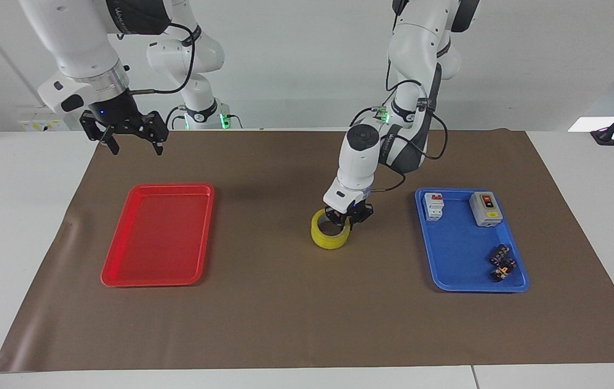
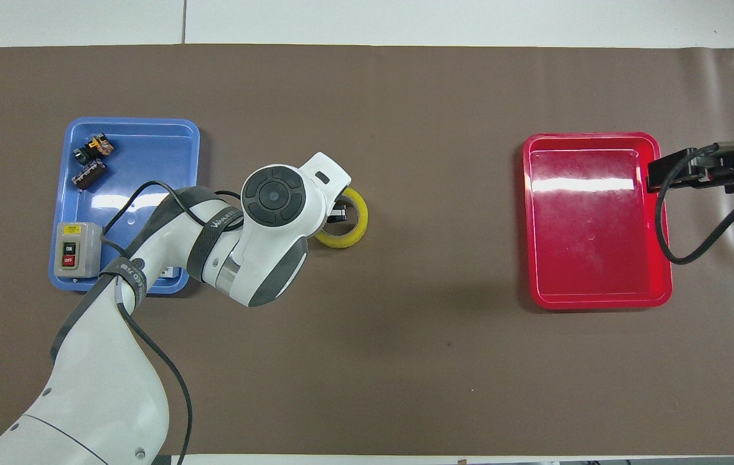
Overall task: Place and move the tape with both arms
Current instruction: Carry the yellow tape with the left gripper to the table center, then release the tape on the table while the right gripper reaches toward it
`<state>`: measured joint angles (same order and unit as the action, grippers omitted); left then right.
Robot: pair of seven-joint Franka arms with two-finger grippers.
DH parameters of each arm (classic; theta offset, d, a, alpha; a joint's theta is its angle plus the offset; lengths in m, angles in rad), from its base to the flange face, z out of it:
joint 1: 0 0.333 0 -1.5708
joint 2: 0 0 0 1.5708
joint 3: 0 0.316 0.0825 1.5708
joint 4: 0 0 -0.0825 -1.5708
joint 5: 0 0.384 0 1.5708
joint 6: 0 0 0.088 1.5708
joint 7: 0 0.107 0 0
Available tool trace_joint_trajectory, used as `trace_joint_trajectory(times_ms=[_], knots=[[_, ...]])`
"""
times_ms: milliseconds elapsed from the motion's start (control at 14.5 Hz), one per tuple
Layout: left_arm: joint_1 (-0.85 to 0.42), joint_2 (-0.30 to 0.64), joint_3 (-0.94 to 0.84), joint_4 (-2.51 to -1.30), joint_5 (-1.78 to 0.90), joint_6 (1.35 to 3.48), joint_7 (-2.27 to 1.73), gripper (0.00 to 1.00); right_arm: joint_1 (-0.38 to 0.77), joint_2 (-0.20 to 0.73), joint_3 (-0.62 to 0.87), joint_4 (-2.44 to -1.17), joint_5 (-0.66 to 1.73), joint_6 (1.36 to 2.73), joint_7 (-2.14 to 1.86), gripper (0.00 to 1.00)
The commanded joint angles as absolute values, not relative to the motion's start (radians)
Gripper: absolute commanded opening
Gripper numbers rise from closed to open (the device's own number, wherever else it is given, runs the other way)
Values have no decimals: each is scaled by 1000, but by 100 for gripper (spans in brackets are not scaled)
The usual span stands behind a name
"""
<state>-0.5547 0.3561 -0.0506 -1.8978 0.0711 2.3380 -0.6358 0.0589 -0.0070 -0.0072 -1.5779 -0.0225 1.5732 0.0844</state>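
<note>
On brown mat (image 1: pixel 285 302) mid-table: left gripper (image 1: pixel 345 218) clamps tape (image 1: pixel 328 233) wall; right gripper (image 1: pixel 130 140) waits, fingers apart, near red tray (image 1: pixel 123 259).

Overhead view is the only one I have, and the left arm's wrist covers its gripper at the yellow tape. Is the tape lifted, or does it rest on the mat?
Observer: The tape rests on the brown mat. The left gripper grips its wall from above.
Operator: How high is the right gripper?
Observer: The right gripper hangs open, well above the table, by the red tray. That arm waits.
Operator: What does the left arm hide in the blue tray?
Observer: In the blue tray a white-and-red switch block stands beside the grey switch box.
</note>
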Motion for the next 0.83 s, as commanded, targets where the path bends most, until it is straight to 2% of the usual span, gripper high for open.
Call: trace_joint_trajectory(times_ms=[0, 69, 413, 757], knots=[[-583, 357, -38, -1893, 104, 2344, -699, 86, 49, -26, -3, -1600, -9, 1580, 89, 100], [-583, 357, -38, -1893, 104, 2344, -699, 95, 49, -26, -3, -1601, -9, 1580, 89, 100], [-571, 335, -38, -1894, 104, 2330, -696, 100, 54, -29, -3, -1611, -9, 1588, 95, 100], [-474, 230, -38, -1916, 104, 2270, -673, 100, 61, -28, 2, -1620, -9, 1621, 86, 100]])
